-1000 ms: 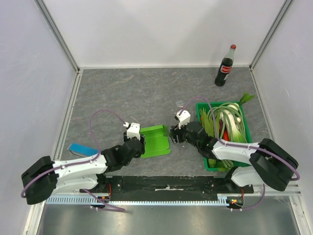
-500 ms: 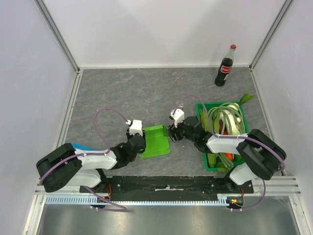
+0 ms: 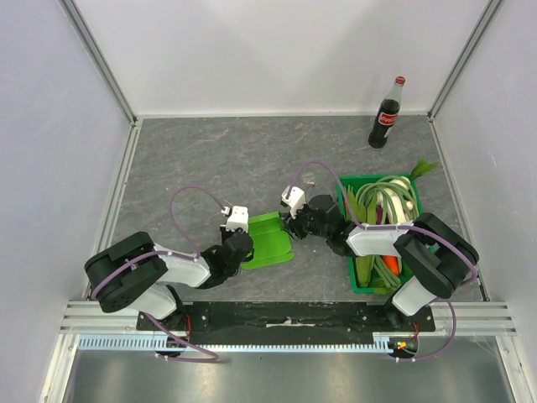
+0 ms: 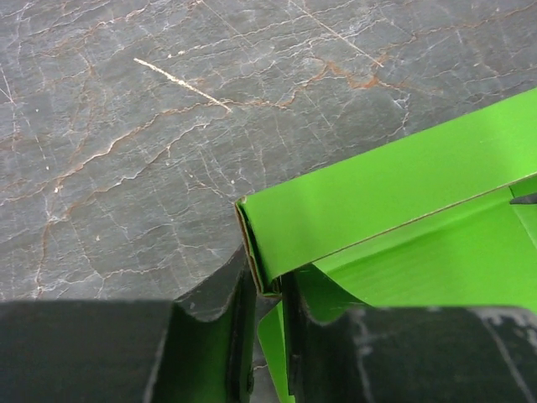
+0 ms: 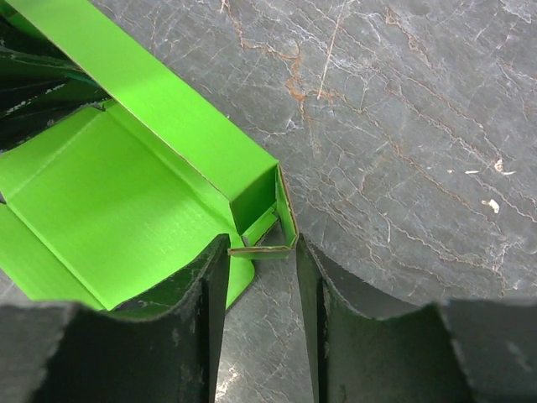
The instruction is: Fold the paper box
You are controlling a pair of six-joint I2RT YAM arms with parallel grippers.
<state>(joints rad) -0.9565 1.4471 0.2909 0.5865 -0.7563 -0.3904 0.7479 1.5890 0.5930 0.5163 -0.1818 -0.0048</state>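
1. The left gripper (image 4: pixel 268 290) is clamped on the left corner of the paper box (image 3: pixel 268 239), with the folded card edge pinched between its fingers.
2. The paper box lies on the grey table (image 3: pixel 210 159) between the two arms, one long wall raised and the floor panel flat.
3. The right gripper (image 5: pixel 262 252) sits at the box's right corner, jaws apart, with a small end flap in the gap between them.
4. A green crate (image 3: pixel 369 177) of vegetables stands under that arm.
5. A bottle (image 3: pixel 386 113) stands upright near the far right corner.
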